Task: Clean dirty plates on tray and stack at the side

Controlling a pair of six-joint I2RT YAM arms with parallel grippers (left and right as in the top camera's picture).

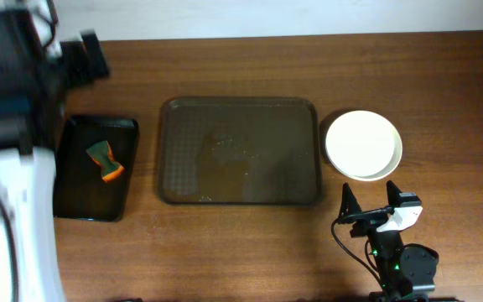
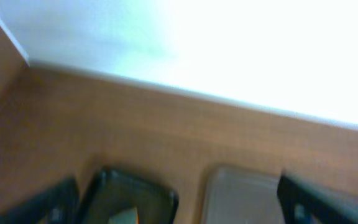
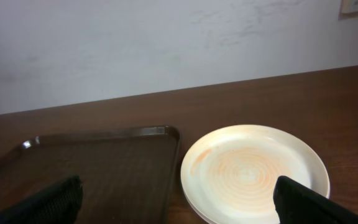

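A stack of white plates (image 1: 363, 144) sits on the table to the right of the large brown tray (image 1: 240, 151), which carries no plates and shows only faint wet smears. In the right wrist view the top plate (image 3: 253, 171) has faint orange ring marks and lies beside the tray (image 3: 98, 168). My right gripper (image 1: 369, 197) is open and empty, just in front of the stack; its fingers (image 3: 179, 208) are spread wide. My left gripper (image 1: 89, 55) is raised at the far left back, open and empty (image 2: 179, 208).
A narrow glossy black tray (image 1: 96, 168) lies left of the brown tray and holds a green and orange sponge (image 1: 105, 161). The blurred left wrist view shows that black tray (image 2: 129, 199), the brown tray's corner (image 2: 241, 196) and the wall behind.
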